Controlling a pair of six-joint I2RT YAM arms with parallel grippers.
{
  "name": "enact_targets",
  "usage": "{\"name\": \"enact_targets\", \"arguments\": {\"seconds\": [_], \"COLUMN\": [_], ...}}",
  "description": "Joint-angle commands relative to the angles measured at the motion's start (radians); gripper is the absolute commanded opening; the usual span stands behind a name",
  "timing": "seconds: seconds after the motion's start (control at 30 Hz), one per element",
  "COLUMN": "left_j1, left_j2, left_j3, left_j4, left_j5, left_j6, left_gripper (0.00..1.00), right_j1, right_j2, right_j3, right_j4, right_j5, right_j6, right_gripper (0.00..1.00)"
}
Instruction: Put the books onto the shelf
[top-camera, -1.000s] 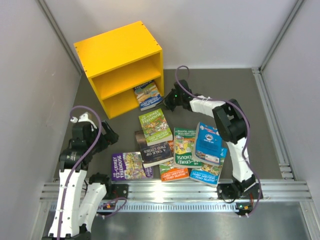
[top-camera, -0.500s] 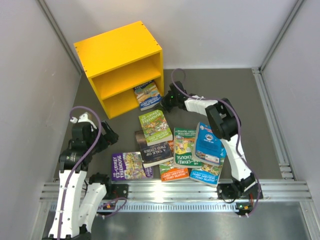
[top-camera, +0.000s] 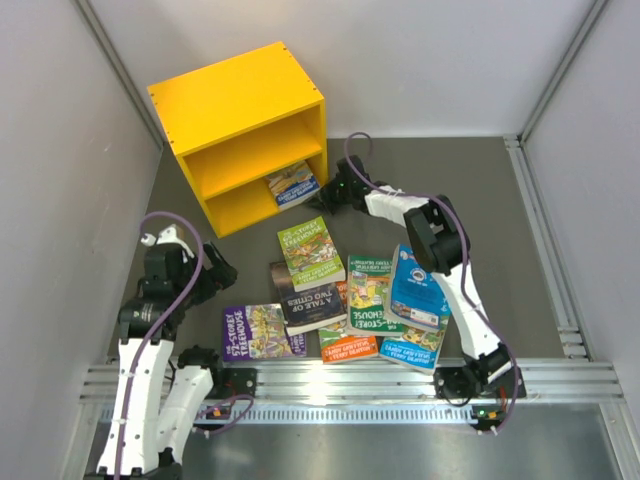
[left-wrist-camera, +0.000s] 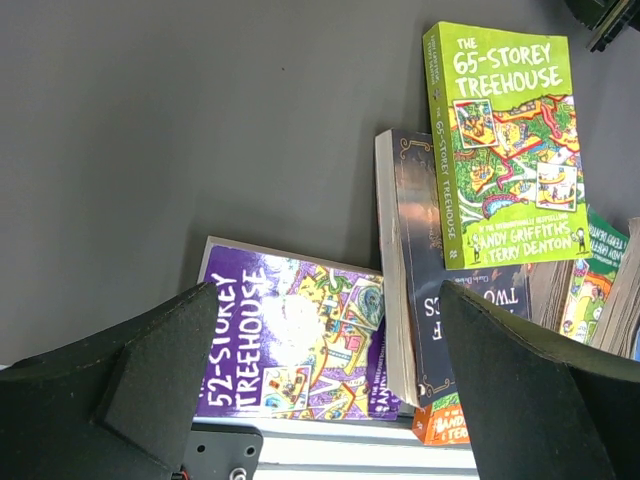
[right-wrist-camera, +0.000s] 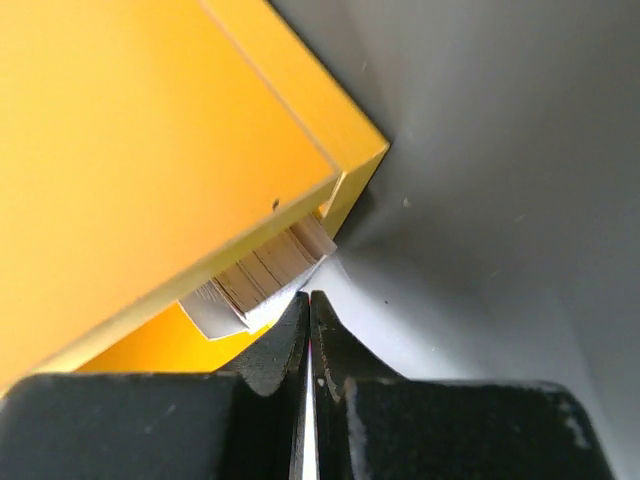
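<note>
**On the counter (top-camera: 520, 210): one book (top-camera: 292, 186) at the shelf (top-camera: 225, 95)**

Back left stands the yellow shelf, the book lying in its lower compartment with a corner jutting out. The other books (top-camera: 312, 252) lie spread nearer the front. The right hand (top-camera: 332, 194), fingers pressed together and gripping nothing, has its tips at that corner. The left hand (top-camera: 212, 272) gapes wide, empty.

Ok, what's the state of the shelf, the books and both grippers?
shelf: upper compartment empty, one book in the lower.
shelved book: flat, partly sticking out.
other books: flat on the table, overlapping.
left gripper: open, holding nothing.
right gripper: shut, tips at the shelved book.
</note>
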Motion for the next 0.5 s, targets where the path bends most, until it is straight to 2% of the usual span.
{"name": "enact_targets", "arguments": {"seconds": [0.0, 0.03, 0.17, 0.27, 0.3, 0.37, 0.4, 0.43, 0.47], "left_j1": [0.0, 0.001, 0.001, 0.001, 0.001, 0.003, 0.001, 0.003, 0.003], "left_j2": [0.008, 0.011, 0.016, 0.022, 0.023, 0.026, 0.026, 0.028, 0.03], "left_j3": [0.0, 0.0, 0.0, 0.0, 0.0, 0.0, 0.0, 0.0, -0.002], "left_j4": [0.009, 0.009, 0.009, 0.007, 0.007, 0.006, 0.006, 0.006, 0.006], "left_j5": [-0.004, -0.001, -0.002, -0.004, -0.002, -0.005, -0.007, -0.008, -0.007], "left_j6": [0.015, 0.015, 0.016, 0.013, 0.013, 0.012, 0.012, 0.01, 0.009], "left_gripper": [0.96, 0.96, 0.96, 0.96, 0.96, 0.96, 0.96, 0.96, 0.96], "right_j1": [-0.029, -0.034, -0.063, -0.082, -0.092, -0.114, -0.14, -0.155, -0.169], "right_j2": [-0.026, -0.036, -0.076, -0.15, -0.206, -0.26, -0.305, -0.323, -0.34], "right_j3": [0.024, -0.017, -0.114, -0.206, -0.236, -0.327, -0.356, -0.414, -0.44], "right_j4": [0.038, 0.046, 0.259, 0.296, 0.297, 0.294, 0.291, 0.287, 0.282], "right_j5": [0.02, 0.023, -0.036, -0.089, -0.096, -0.133, -0.17, -0.191, -0.211], "right_j6": [0.016, 0.016, 0.019, -0.035, -0.082, -0.127, -0.163, -0.179, -0.193], "right_gripper": [0.0, 0.0, 0.04, 0.2, 0.43, 0.7, 0.9, 1.0, 1.0]}}
